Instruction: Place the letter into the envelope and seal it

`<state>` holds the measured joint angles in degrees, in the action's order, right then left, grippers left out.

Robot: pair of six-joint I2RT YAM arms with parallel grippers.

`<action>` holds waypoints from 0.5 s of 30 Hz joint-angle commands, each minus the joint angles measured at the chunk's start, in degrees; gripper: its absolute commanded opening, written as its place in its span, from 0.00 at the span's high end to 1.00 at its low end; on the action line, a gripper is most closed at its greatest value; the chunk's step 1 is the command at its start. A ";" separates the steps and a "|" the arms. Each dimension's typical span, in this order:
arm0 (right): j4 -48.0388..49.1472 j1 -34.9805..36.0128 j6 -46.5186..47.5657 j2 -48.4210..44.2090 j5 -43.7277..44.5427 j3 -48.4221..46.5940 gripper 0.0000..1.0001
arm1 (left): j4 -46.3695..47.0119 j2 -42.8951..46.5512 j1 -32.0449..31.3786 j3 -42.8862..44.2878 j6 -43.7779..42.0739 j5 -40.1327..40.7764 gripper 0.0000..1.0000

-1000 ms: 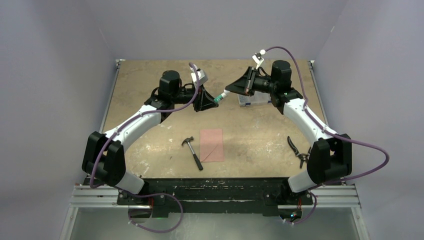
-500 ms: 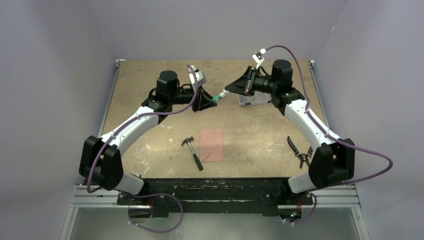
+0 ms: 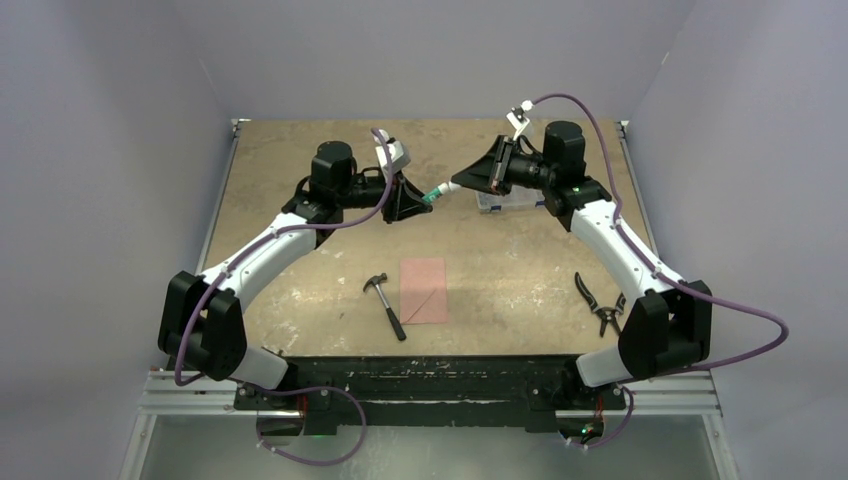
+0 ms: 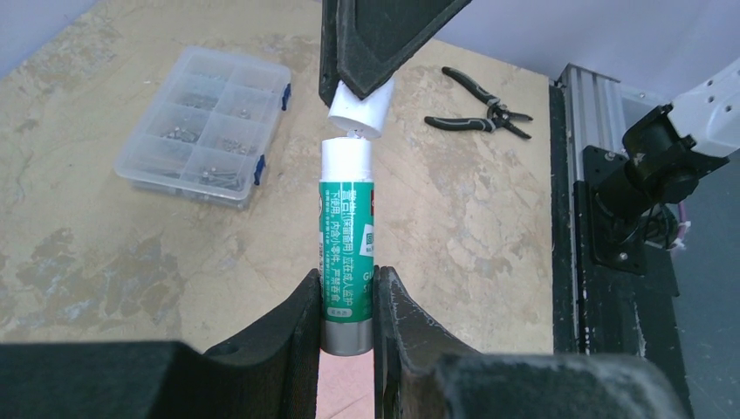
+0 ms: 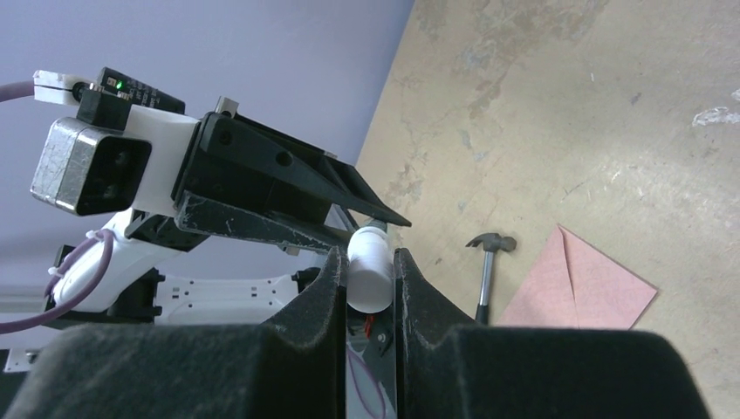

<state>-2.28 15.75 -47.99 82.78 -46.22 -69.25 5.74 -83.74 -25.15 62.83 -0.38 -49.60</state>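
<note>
The pink envelope (image 3: 424,290) lies flat near the table's front middle and shows a diagonal flap edge; it also shows in the right wrist view (image 5: 580,284). No separate letter is in view. My left gripper (image 3: 418,200) (image 4: 346,288) is shut on a green glue stick (image 4: 347,236), held in the air over the far middle of the table. My right gripper (image 3: 462,183) (image 5: 367,262) is shut on the stick's white cap (image 4: 358,109) (image 5: 369,272). The cap sits just off the stick's white tip, with a thin gap between them.
A hammer (image 3: 385,305) lies just left of the envelope. Black pliers (image 3: 598,303) lie at the right front. A clear compartment box (image 3: 500,203) with small parts sits at the far right, below the right gripper.
The left arm has drawn slightly left with the glue stick, away from the cap in the right gripper. The envelope and tools have not moved.
</note>
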 commanded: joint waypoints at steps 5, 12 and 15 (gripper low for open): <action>5.71 0.40 -1.31 -0.20 -0.01 -1.33 1.00 | 6.15 1.48 0.27 -0.71 3.84 -3.85 1.00; 8.08 0.68 -2.99 0.27 -1.08 -0.97 1.00 | 8.08 1.23 0.20 -0.93 5.39 -4.49 1.00; 7.05 0.69 -2.37 -0.04 -0.46 -0.88 1.00 | 8.33 1.37 0.27 -1.00 5.38 -3.41 1.00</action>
<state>2.76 16.12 -50.19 82.89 -46.06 -69.25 10.28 -83.74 -25.15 62.11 4.03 -52.29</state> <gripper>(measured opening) 0.170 0.200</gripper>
